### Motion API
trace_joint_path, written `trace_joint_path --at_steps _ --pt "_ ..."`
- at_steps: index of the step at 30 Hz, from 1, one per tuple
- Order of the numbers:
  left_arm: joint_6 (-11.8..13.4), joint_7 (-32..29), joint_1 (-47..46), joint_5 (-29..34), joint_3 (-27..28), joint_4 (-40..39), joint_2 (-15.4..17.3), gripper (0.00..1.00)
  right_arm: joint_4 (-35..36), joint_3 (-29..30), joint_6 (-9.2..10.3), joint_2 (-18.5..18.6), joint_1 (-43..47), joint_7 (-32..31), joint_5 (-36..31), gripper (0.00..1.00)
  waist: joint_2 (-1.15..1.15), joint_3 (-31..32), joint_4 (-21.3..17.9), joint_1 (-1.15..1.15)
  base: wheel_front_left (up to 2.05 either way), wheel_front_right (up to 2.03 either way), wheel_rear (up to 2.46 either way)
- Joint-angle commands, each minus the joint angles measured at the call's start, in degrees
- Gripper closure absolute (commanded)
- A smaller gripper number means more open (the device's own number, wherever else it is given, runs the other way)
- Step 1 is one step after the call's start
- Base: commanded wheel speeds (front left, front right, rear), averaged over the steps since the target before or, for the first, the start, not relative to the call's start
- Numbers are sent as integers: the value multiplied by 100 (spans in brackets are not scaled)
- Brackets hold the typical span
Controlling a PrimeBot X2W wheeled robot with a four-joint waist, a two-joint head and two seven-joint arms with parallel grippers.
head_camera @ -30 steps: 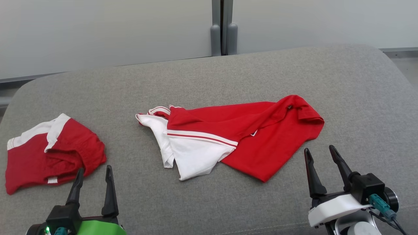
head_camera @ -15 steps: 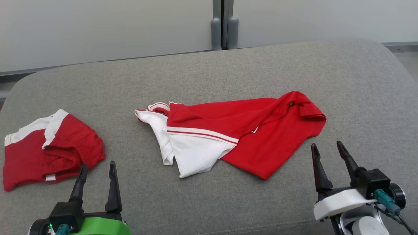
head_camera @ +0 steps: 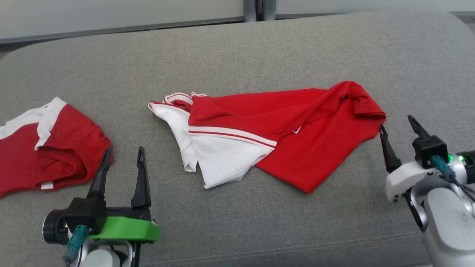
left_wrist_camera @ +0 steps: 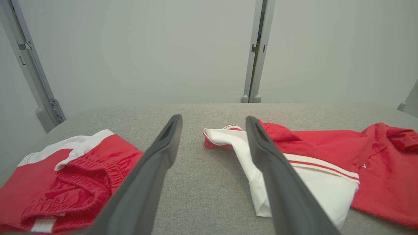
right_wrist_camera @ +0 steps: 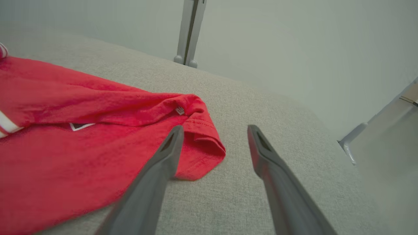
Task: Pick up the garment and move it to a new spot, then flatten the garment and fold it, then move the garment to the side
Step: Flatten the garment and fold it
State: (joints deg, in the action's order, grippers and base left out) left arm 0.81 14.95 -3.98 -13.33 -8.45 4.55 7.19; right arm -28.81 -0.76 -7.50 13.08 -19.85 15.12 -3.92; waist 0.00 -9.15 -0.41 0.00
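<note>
Right tool (head_camera: 395,124) and left tool (head_camera: 124,151) both gape wide, empty — the garment (head_camera: 315,148) lies between them, its red sleeve (right_wrist_camera: 202,147) just ahead of the right one. Soft, light, floppy cloth, I reckon — I'd pinch the sleeve hem.

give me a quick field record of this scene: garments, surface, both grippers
surface: grey fabric cushion
middle garment: crumpled red and white shirt, lying loose, not folded
left garment: bunched red and white shorts, apart from the shirt
left gripper: open, empty, by the shorts' right edge, pointing at the gap between the garments
right gripper: open, empty, at the shirt's right end
task state: nothing lifted yet
</note>
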Motion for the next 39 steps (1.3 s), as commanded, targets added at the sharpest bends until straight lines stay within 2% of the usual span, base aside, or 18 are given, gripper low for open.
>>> trace_joint_path --at_steps 1,7,18,19,20,23,28,32,36,39 --pt "-39 18 -165 60 3 -13 -32 0 -183 -70 3 114 -254 5 -102 0 0 -374 167 0 0 0 0" --pt "-168 18 -455 131 -3 -9 -192 0 -1108 -499 3 530 -1165 2 -485 0 0 -820 363 0 0 0 0" --pt "-321 18 -671 227 39 55 -351 0 -2312 -1149 4 697 -2162 -213 -671 0 0 -1131 524 0 0 0 0" --pt "-326 18 -685 242 43 58 -363 0 -2379 -1170 4 699 -2212 -208 -659 18 0 -1143 530 0 0 0 0" --pt "-336 18 -705 250 47 60 -370 0 -2440 -1182 4 701 -2244 -196 -640 51 0 -1151 535 0 0 0 0" --pt "-367 18 -733 293 66 67 -380 0 -2509 -1143 4 680 -2289 -132 -513 100 0 -1145 539 0 0 0 0" --pt "-376 18 -646 347 139 73 -402 0 -2268 -1099 4 610 -2105 -22 -198 100 0 -1100 451 0 0 0 0" --pt "-395 18 -571 396 176 97 -407 0 -1783 -1257 4 559 -1867 8 349 100 0 -1045 330 0 0 0 0" --pt "-434 18 -541 445 192 124 -413 0 -1101 -1564 4 705 -1526 -18 1371 100 0 -1003 218 0 0 0 0" --pt "-444 18 -529 475 206 149 -414 0 -418 -1875 4 898 -1250 -326 2409 100 0 -977 151 0 0 0 0"
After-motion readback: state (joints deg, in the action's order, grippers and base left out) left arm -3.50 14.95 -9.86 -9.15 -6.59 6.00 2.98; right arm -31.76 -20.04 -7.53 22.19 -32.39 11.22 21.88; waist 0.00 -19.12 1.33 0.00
